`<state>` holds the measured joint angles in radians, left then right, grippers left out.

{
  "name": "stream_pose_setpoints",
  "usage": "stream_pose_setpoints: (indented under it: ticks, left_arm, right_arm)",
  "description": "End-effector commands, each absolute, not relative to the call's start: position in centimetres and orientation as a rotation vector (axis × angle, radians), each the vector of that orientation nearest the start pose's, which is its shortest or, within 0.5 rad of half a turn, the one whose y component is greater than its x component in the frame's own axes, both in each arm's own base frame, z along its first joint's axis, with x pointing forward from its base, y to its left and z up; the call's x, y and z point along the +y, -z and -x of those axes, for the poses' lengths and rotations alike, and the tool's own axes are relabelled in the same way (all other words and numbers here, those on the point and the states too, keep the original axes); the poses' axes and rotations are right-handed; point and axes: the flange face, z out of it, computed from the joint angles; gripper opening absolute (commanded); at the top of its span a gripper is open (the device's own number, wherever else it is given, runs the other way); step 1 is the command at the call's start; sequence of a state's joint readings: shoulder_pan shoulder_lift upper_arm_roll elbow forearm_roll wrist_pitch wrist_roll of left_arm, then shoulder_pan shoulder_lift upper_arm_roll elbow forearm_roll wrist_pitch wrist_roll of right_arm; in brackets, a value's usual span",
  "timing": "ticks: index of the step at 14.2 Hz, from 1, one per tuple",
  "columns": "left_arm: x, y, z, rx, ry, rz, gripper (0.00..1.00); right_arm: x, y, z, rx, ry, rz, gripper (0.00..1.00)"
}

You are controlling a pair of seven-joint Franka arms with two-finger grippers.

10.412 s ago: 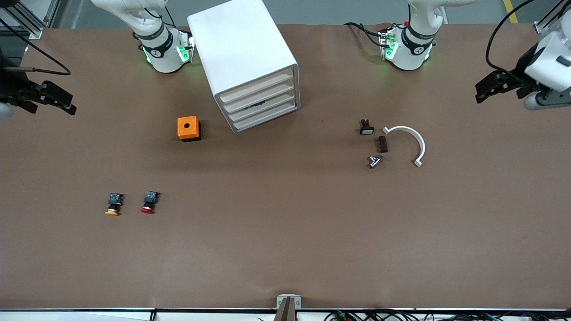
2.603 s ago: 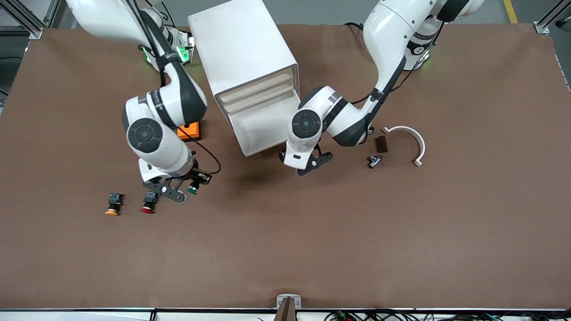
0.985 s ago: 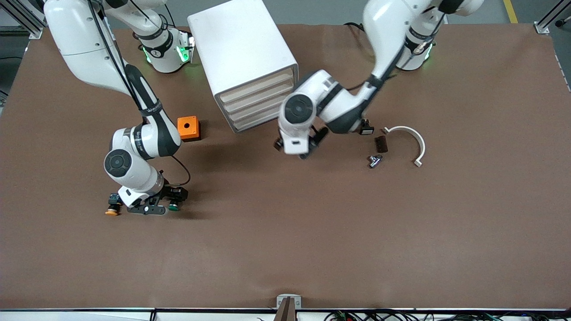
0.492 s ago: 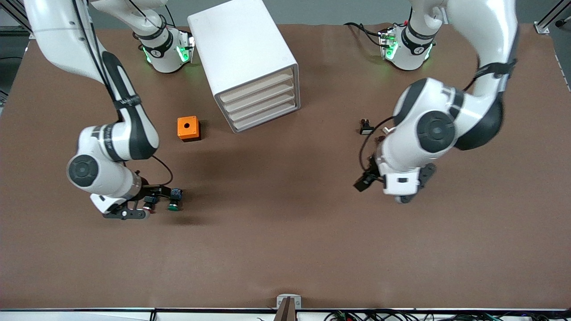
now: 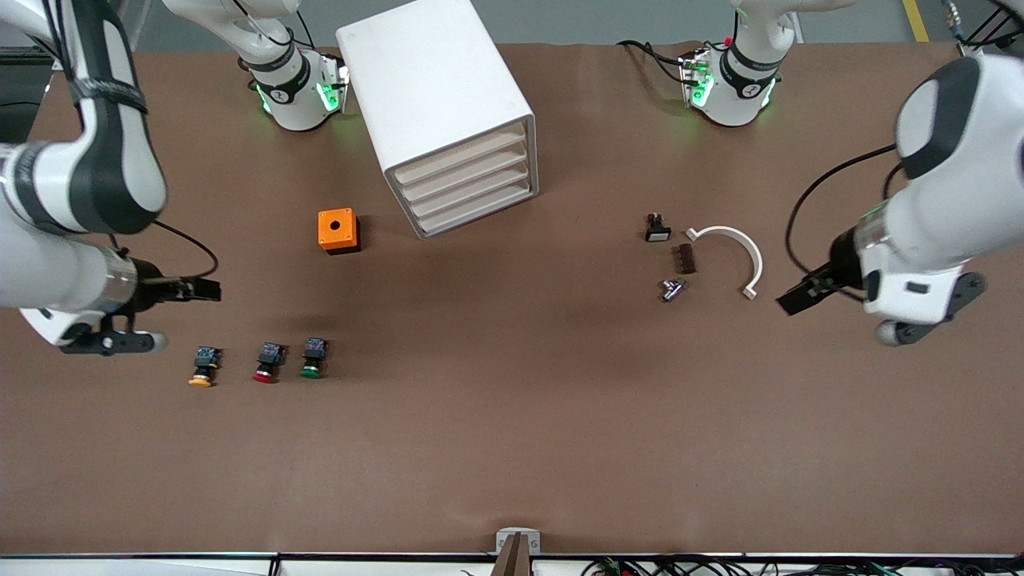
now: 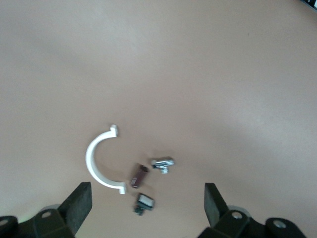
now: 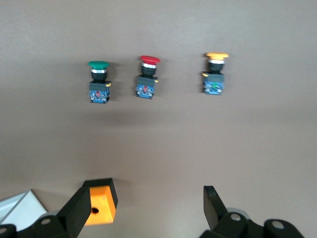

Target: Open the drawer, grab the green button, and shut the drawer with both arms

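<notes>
Brown matting covers the whole table [image 5: 512,448], and both arm bases stand along its upper edge in the front view.

Cabinet [image 5: 442,112]: white, boxy, set at an angle between the two bases. All four cream slat fronts sit flush; the drawer [image 5: 472,192] is shut. Nothing lies against its front.

Orange box [image 5: 338,230] with a round hole: just beside the cabinet, toward the right arm's end of the table and slightly nearer the front camera.

Button [image 5: 313,358], green cap: lying on its side on the matting, well nearer the front camera than the orange box. It ends a row of three, with the red-capped button [image 5: 268,362] just beside it and the orange-capped button [image 5: 204,366] next, each a little apart. The right wrist view shows the same row, green [image 7: 99,82], red [image 7: 148,78], orange-capped [image 7: 214,74], none touching.

Right gripper [image 5: 152,316]: raised over the matting at the right arm's end, near the row of buttons, fingers spread wide and empty.

Left gripper [image 5: 848,308]: raised over the matting at the left arm's end, fingers apart, holding nothing.

Loose parts toward the left arm's end: a white half-ring [image 5: 740,252], a dark brown block [image 5: 686,258], a small silver fitting [image 5: 671,289] and a small black part with a white face [image 5: 657,229], clustered near one another. No item obstructs the button.
</notes>
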<state>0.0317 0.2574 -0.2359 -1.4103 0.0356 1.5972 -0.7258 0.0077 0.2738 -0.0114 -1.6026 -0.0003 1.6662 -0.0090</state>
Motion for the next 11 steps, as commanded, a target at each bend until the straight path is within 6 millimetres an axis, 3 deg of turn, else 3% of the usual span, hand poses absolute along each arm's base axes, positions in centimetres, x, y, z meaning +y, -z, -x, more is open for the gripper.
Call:
stream_pose_setpoints:
  ticks: [1,3,6,9,11]
  left_arm:
    - [-7.1,-59.2,-59.7,-0.614,-0.066,3.053,1.0]
    - [-4.5,-60.8,-57.1,-0.478,-0.061,3.066,1.0]
    - [-2.4,-62.9,-52.9,-0.346,-0.052,3.068,1.0]
    - [-2.6,-64.8,-50.1,-0.217,-0.073,3.077,1.0]
    - [-4.3,-65.7,-48.2,-0.16,-0.058,3.07,1.0]
  right_arm:
    - [-0.5,-49.9,-60.0,-0.018,-0.292,3.13,1.0]
    - [-0.9,-53.6,-58.7,-0.011,-0.215,3.138,1.0]
    - [-1.1,-56.1,-58.2,-0.006,-0.201,3.15,1.0]
    - [-1.8,-56.2,-58.3,0.012,-0.196,3.168,1.0]
    - [-2.0,-56.7,-58.4,0.017,-0.182,3.172,1.0]
